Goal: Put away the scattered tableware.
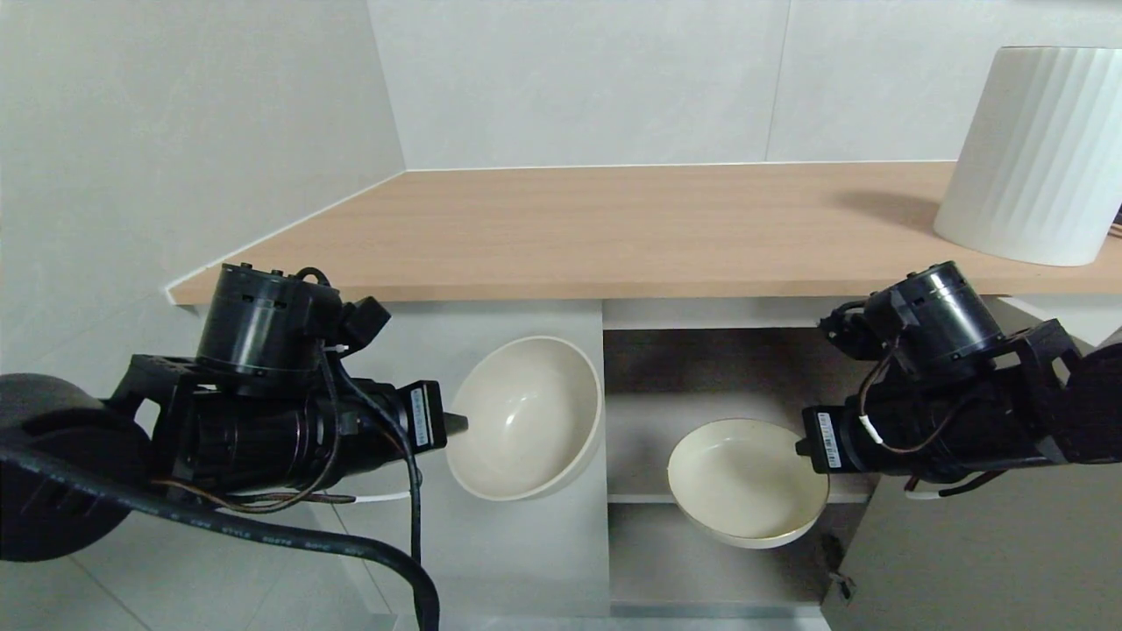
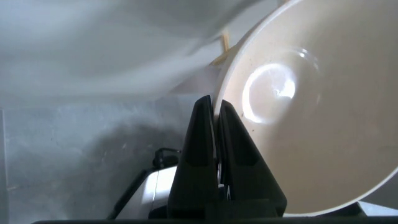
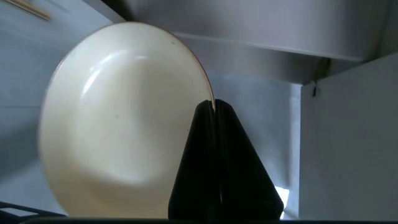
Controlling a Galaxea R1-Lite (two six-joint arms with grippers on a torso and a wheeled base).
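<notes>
Beneath the counter point(image 1: 614, 228), a shelf point(image 1: 635, 498) lies beyond the fingers point(image 3: 214, 162). The left gripper point(image 1: 458, 424) pinches the bowl point(image 1: 526, 421) rim, the right gripper point(image 1: 799, 447) the plate point(image 1: 745, 482) rim. I'd slide both in level.

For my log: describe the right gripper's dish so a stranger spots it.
Below the wooden countertop, before the open grey cabinet, the right gripper pinches a shallow cream dish by its rim. Its neighbour, the cream bowl in the left gripper, is deeper.

Left gripper point(image 1: 460, 423) pinching rim of deep cream bowl point(image 1: 526, 421), tilted, below wooden counter point(image 1: 614, 228). Right gripper point(image 1: 799, 447) pinching rim of shallow cream dish point(image 1: 745, 482) before open cabinet point(image 1: 692, 368). White ribbed container point(image 1: 1034, 158) on counter, right end
</notes>
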